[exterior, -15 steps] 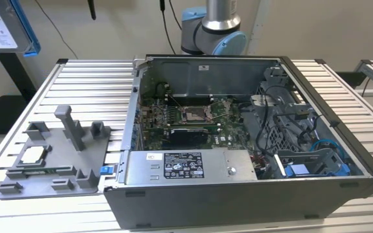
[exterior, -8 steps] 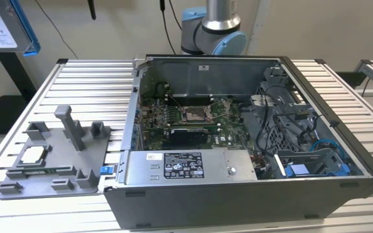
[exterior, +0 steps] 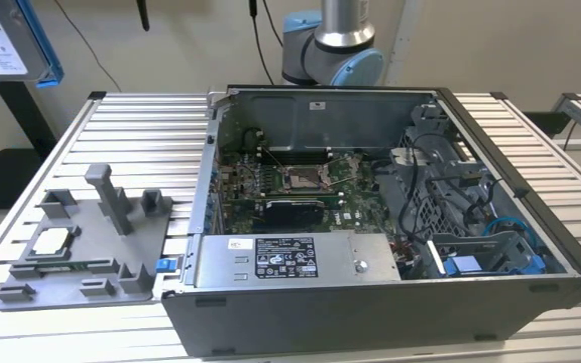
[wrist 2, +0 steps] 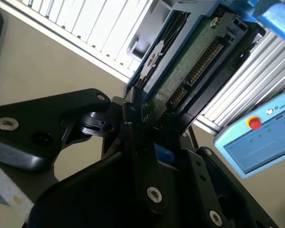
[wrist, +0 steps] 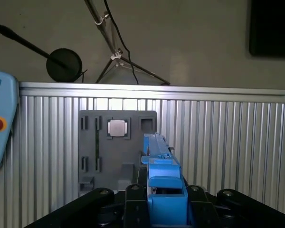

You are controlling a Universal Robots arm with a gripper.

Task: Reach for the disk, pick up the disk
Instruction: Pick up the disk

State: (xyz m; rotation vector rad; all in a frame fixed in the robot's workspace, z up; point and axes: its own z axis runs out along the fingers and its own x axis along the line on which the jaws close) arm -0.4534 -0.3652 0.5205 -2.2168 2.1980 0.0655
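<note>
The disk (exterior: 3, 38) hangs high at the exterior view's far left, well above the slatted table, showing its white label and a blue side rail. In the second wrist view the disk (wrist 2: 190, 66) shows its green circuit board and blue rails, and my gripper (wrist 2: 147, 124) is shut on its near end with a black finger on each side. In the first wrist view the disk (wrist: 162, 166) stands edge-on, blue rail toward the camera, rising from my gripper (wrist: 165, 209).
An open computer case (exterior: 492, 174) takes up the middle of the slatted table (exterior: 139, 128). A grey fixture plate (exterior: 88, 249) with a small square chip (exterior: 51, 240) lies at the exterior view's left, also below me (wrist: 116, 152). A blue teach pendant (wrist 2: 256, 137) sits nearby.
</note>
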